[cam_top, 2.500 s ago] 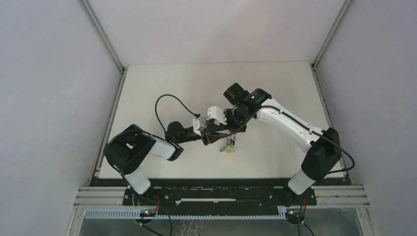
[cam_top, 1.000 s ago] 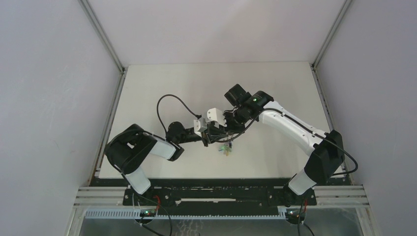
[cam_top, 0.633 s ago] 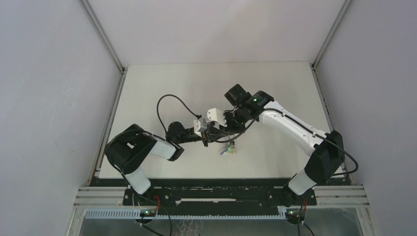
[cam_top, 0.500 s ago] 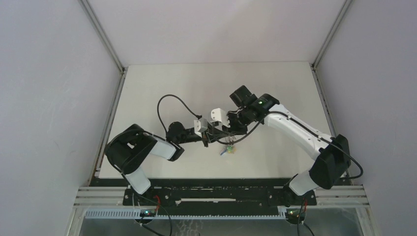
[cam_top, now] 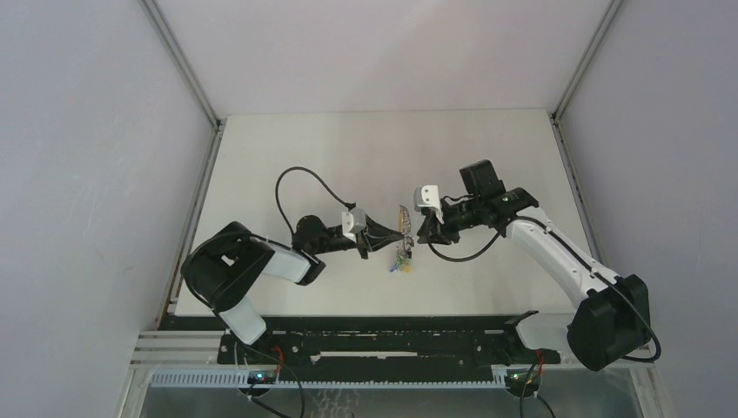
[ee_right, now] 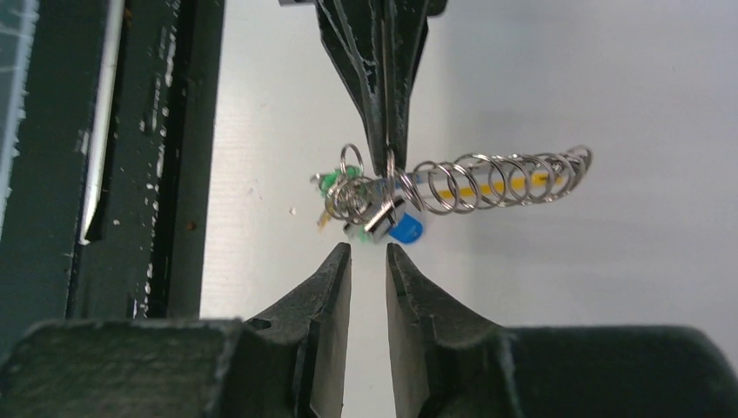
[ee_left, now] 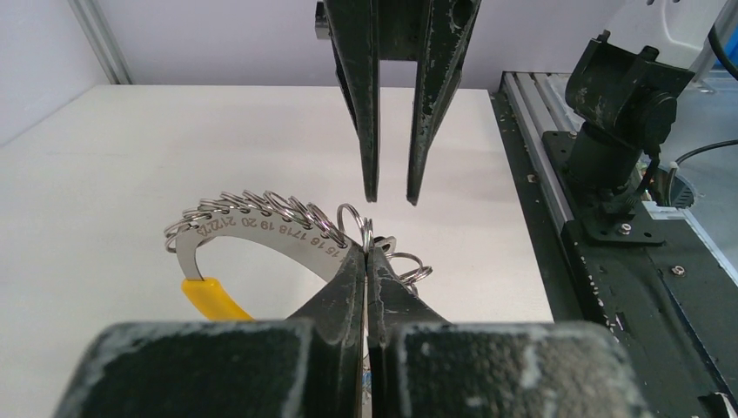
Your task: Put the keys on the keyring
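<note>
The keyring [ee_left: 261, 228] is a curved silver band with a yellow end [ee_left: 209, 296] and a row of small wire rings. My left gripper [ee_left: 367, 251] is shut on it and holds it above the table. In the right wrist view the ring coil [ee_right: 487, 183] sticks out to the right of the left gripper [ee_right: 385, 161], with blue [ee_right: 406, 229] and green [ee_right: 329, 183] tags hanging in a bunch. My right gripper [ee_right: 368, 248] is open and empty, a short way off the bunch. In the top view the keyring [cam_top: 403, 218] hangs between the left gripper [cam_top: 400, 233] and right gripper [cam_top: 421, 232]. I cannot pick out the keys apart from the bunch.
The white table [cam_top: 305, 157] spreads round the arms, with grey walls at the back and sides. A black rail [ee_left: 609, 287] and the right arm's base [ee_left: 622, 104] stand at the near edge. A black cable [cam_top: 300, 178] loops above the left arm.
My right gripper has opened, let go of the bunch and drawn back to the right. The left gripper has shut on the keyring and stays in place.
</note>
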Motion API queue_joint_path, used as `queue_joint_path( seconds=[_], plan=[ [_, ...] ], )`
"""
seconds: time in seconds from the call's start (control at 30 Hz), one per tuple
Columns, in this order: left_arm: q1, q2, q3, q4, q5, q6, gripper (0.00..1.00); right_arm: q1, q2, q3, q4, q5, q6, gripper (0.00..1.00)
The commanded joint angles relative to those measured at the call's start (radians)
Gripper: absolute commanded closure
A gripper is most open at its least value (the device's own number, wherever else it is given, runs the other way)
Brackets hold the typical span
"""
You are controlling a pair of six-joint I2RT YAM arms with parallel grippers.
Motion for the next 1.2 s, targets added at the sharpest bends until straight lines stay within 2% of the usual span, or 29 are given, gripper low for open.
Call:
queue_joint_path(
  seconds=[0.0, 0.17, 0.43, 1.17],
  plan=[
    [0.001, -0.050, 0.014, 0.054, -0.024, 0.007, 1.00, -0.021, -0.005, -0.026, 0.132, -0.212, -0.029, 0.79],
    [0.001, -0.057, 0.013, 0.055, -0.027, 0.004, 1.00, -0.022, 0.000, -0.064, 0.236, -0.234, 0.010, 0.79],
    [0.001, -0.072, 0.010, 0.056, -0.024, 0.001, 1.00, -0.026, 0.026, -0.084, 0.291, -0.238, 0.034, 0.79],
    [-0.001, -0.074, 0.013, 0.056, -0.031, -0.006, 1.00, -0.043, 0.075, -0.095, 0.328, -0.249, 0.049, 0.79]
  ],
)
